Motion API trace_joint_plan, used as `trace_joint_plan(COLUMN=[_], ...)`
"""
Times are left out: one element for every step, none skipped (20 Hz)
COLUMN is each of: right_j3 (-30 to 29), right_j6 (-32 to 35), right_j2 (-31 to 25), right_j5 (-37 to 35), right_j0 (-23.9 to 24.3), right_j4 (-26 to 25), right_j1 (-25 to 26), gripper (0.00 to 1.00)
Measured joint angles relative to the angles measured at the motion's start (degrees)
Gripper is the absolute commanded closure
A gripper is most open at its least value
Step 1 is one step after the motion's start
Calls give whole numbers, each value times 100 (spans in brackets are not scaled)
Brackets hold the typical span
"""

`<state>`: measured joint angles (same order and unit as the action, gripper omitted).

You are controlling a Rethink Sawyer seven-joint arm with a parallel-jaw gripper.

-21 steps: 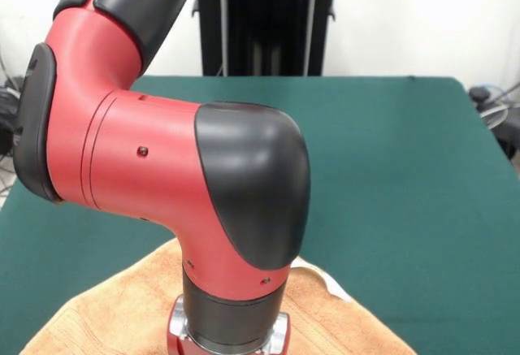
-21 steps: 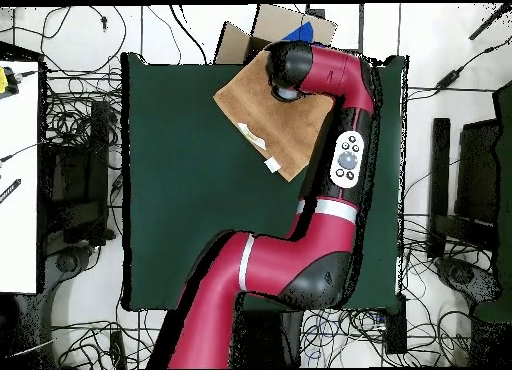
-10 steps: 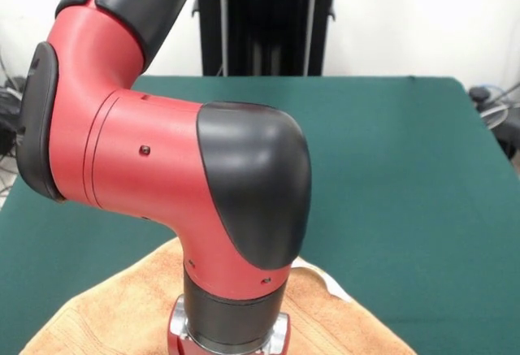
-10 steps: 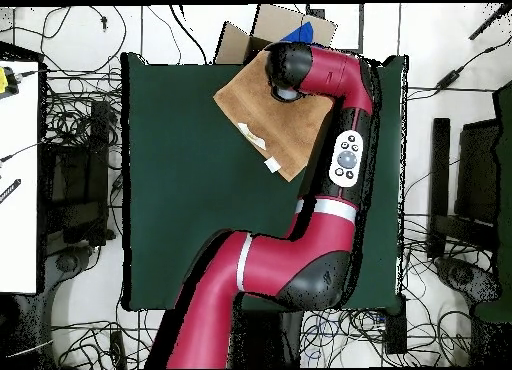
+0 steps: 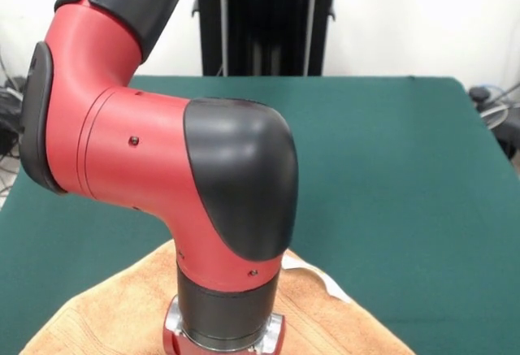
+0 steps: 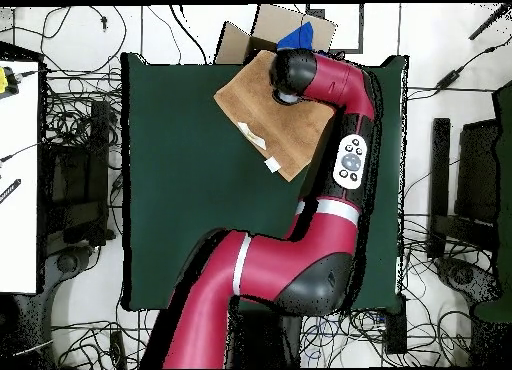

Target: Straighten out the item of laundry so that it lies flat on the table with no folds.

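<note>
towel (image 6: pixel 283 121) lay flat, angled at worktop (image 6: pixel 190 206) edge | arm (image 5: pixel 171 176) stood over it | hand hidden, grip unreadable

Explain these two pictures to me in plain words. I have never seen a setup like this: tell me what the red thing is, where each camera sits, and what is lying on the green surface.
The red and black thing is a robot arm, built of jointed segments. One picture looks across the table towards the robot, so its elbow fills most of the view. The other looks straight down from above, with the arm reaching from the bottom of the picture up to the table's far end. The table has a dark green cloth top. On it lies an orange-tan towel, turned at an angle, with small white tags on one edge. The arm's end stands over the towel, and the arm's own body hides the gripper, so I cannot tell whether anything is held.
</note>
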<state>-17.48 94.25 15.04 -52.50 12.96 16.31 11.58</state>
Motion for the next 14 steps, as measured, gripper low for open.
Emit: trace_joint_plan(right_j3=[-126, -276, -385, -483, -681, -736, -784, -896, -981, -1008, -1036, -1074, -1112, -1135], right_j6=[0, 0, 0, 0, 0, 0, 0, 0, 0, 0, 0, 0, 0, 0], right_j2=[-36, -77, -105, -131, -193, -208, -222, -249, -260, -261, -262, -262, -262, -262], right_j5=[106, 232, 325, 411, 587, 631, 672, 762, 814, 835, 855, 888, 921, 945], right_j0=[-8, -15, -18, -21, -25, -25, -26, -30, -36, -40, -44, -52, -60, -66], right_j4=[-1, -1, 1, 0, 0, 1, 0, 0, 0, 0, 0, -2, -4, -5], right_j1=[-58, -126, -175, -218, -308, -332, -353, -409, -448, -460, -472, -491, -510, -522], gripper=[0, 0, 0, 0, 0, 0, 0, 0, 0, 0, 0, 0, 0, 0])
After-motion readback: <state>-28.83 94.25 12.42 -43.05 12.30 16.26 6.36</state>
